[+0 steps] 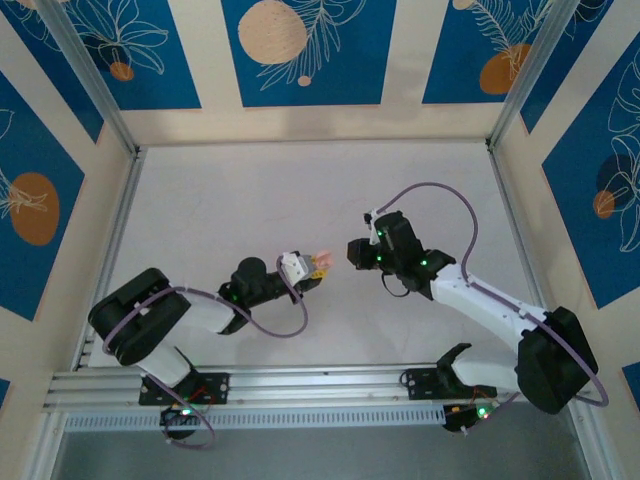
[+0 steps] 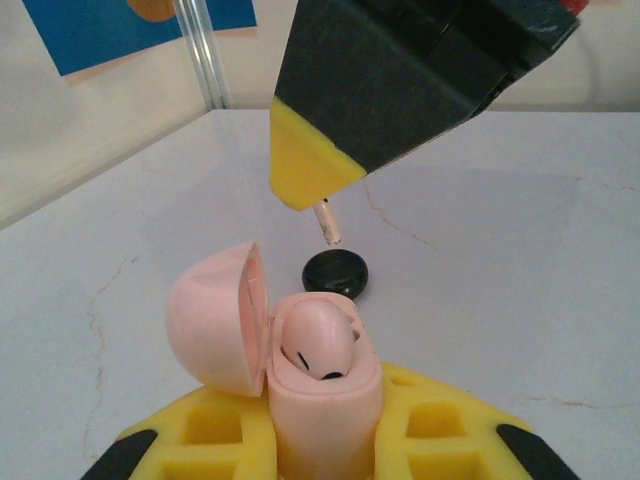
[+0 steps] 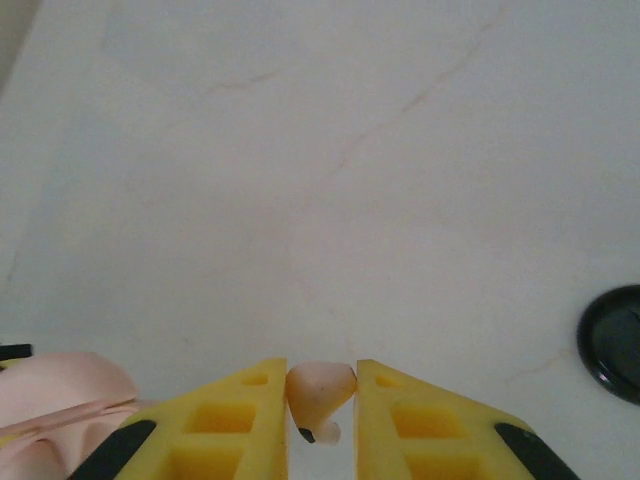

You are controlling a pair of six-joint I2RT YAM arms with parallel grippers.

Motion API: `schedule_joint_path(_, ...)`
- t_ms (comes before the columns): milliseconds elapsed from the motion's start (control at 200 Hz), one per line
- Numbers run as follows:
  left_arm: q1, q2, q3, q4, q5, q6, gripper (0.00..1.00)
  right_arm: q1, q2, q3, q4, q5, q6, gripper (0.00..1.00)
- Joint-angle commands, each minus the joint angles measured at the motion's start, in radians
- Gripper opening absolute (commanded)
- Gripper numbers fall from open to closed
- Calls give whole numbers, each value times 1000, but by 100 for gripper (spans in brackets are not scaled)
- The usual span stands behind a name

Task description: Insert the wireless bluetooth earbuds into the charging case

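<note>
Left jaws grip case (image 2: 322,415), right jaws pinch earbud (image 3: 320,386)

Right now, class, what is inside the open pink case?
One pale pink earbud sits in the pink case. The case floor beneath it is covered by the bud and the wall.

lab enclosure: aluminium rails (image 1: 300,385), printed panels (image 1: 345,60)

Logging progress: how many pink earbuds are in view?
2. One pink earbud sits in the open pink case held by the left gripper; the other pink earbud is pinched in the right gripper. More may be hidden.
</note>
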Motion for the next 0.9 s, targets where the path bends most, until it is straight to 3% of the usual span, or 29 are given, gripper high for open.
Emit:
schedule_joint_path(0,-17,20,29,91,-30,-16,12,24,-34,-26,137,-12,38,19)
schedule_joint_path(320,-22,63,35,166,-79,-40,12,88,-78,-59,244,32,47,19)
schedule_joint_path(890,-23,108,36,257,-114,-82,13,117,-60,-62,285,30,56,19)
